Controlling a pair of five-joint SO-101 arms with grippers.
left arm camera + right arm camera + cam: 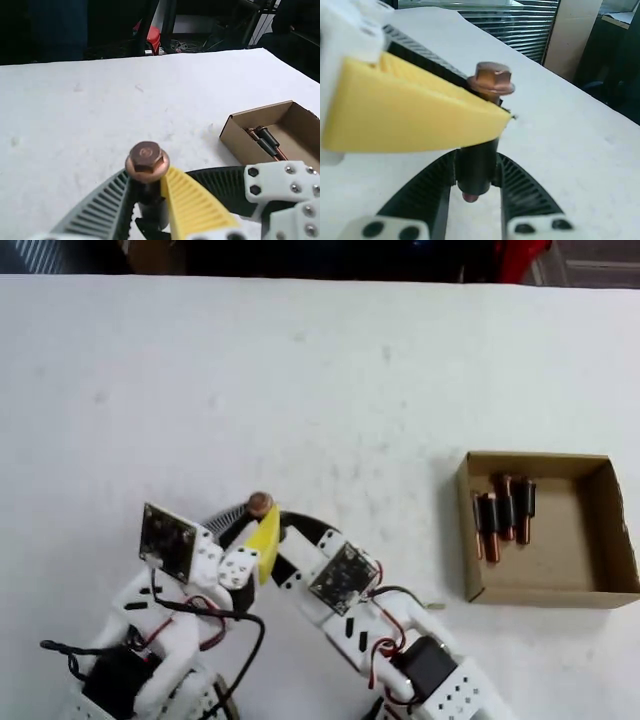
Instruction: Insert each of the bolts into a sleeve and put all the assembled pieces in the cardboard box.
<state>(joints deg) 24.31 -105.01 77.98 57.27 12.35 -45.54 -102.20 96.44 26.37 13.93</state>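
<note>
A: Location of bolt [146,159]?
B: Upright in black sleeve [475,176], lower centre of high view.
A: Held by?
B: The left gripper [146,176], jaws clamping bolt under its head; the right gripper [476,162], jaws clamping sleeve.
A: Other stock?
B: Four assembled pieces [505,508] in cardboard box [540,459], right side, white worktop [300,370].

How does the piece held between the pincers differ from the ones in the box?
The held piece stands upright, head up, clamped by the left pincer and right pincer; the boxed pieces lie flat in the cardboard box. It is single; they are four, side by side. Both are copper bolts in black sleeves.
</note>
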